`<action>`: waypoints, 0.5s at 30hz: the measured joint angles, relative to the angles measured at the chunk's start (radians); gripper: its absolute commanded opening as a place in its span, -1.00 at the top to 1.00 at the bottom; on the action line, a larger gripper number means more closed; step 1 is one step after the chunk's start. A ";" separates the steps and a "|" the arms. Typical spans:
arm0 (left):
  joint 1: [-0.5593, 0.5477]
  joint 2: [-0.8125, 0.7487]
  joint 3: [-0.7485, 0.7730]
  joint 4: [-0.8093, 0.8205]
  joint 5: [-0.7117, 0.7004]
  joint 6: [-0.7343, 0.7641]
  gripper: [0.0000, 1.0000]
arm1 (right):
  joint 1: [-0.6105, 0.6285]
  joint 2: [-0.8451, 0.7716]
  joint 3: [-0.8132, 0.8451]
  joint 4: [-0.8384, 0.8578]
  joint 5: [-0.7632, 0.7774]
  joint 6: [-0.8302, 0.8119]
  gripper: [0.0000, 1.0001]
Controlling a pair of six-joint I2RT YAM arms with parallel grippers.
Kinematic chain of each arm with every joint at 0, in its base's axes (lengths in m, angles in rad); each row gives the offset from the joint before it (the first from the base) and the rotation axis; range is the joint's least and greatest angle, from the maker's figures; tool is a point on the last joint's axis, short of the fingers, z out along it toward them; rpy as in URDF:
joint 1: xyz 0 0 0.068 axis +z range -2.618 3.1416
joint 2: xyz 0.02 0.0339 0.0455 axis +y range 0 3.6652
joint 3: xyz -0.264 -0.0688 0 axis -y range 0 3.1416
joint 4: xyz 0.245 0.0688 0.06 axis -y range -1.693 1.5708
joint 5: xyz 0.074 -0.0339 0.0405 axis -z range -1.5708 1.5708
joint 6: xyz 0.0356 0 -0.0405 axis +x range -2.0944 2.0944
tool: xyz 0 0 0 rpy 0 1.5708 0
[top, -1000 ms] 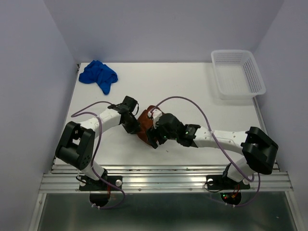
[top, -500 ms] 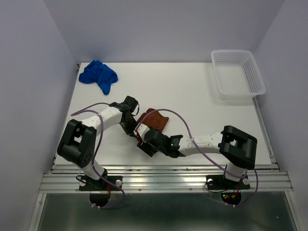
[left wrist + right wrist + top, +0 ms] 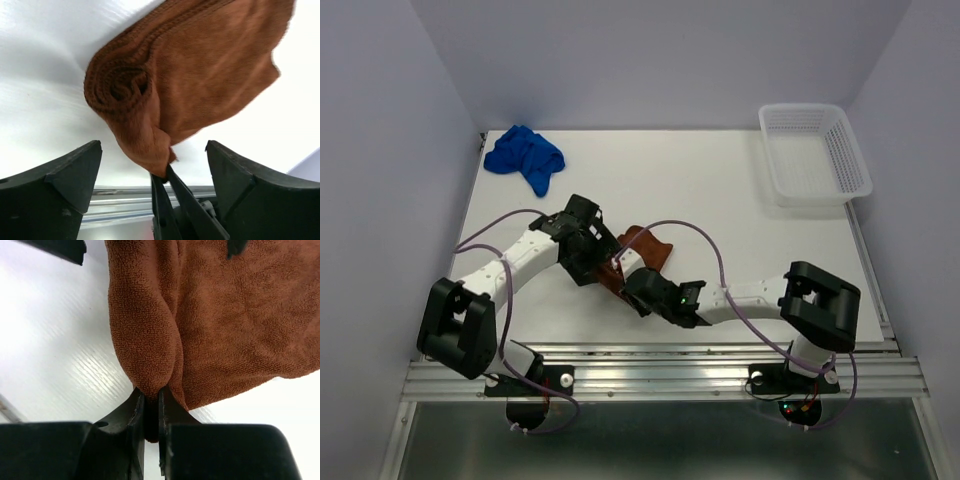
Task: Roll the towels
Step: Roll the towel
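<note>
Tabletop (image 3: 740, 220), white, boxed by pale lilac walls (image 3: 650, 60). Mesh basket (image 3: 815, 155) at two o'clock, blue towel (image 3: 525, 158) crumpled at eleven. Centre: rust-brown towel (image 3: 645, 248), partly rolled, pinched by right gripper (image 3: 150, 395); left gripper (image 3: 152, 147) spread wide, both covering its near end.

No writing, label, brand mark, number or sign can be read in any of the views. Whatever fine print there may be is too small or too blurred to make out.
</note>
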 measured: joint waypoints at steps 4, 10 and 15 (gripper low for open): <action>0.001 -0.063 0.000 0.009 -0.014 -0.002 -0.98 | -0.092 -0.040 0.000 -0.007 -0.164 0.082 0.96; 0.001 -0.077 -0.035 0.054 -0.018 0.011 -0.98 | -0.273 -0.076 -0.002 -0.005 -0.451 0.224 0.91; 0.001 -0.086 -0.121 0.130 0.005 0.013 -0.98 | -0.394 -0.066 -0.019 0.001 -0.663 0.328 0.90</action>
